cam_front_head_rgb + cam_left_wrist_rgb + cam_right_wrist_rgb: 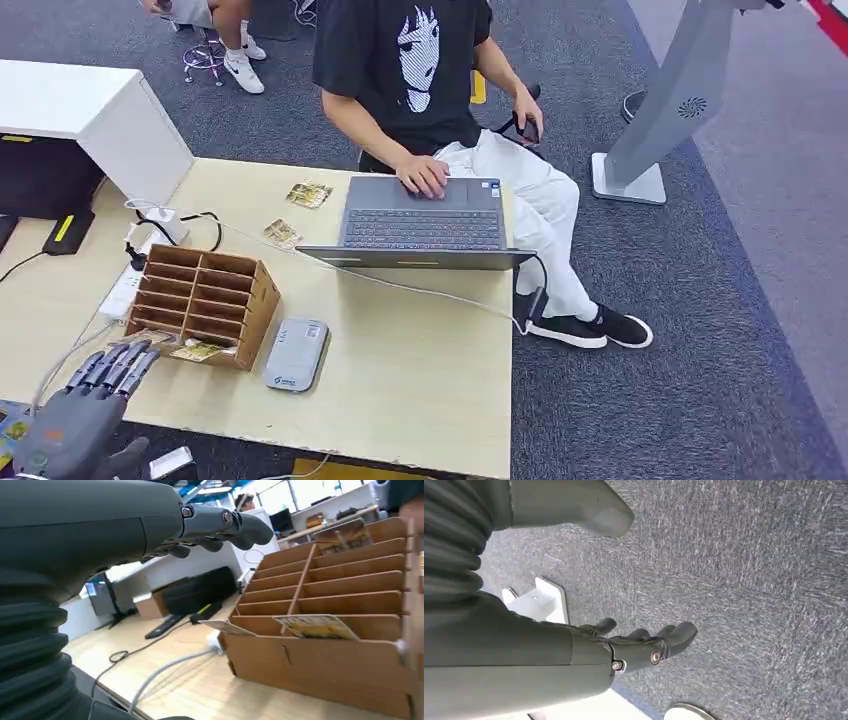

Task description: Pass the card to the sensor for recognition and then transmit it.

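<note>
Left robot hand (88, 400) is spread and empty, near the wooden organizer (205, 300) on the counter (420, 380). The card (197, 351) protrudes from its bottom slot. Recommended: pinch the exposed edge, withdraw level toward the grey sensor (297, 354). Right robot hand (644, 642) hangs open, empty.

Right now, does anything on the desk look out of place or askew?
Mostly tidy. Two cards lie loose on the table beyond the wooden organizer, and another card sticks out of its bottom slot near the left hand. Nothing is spilled or damaged.
</note>
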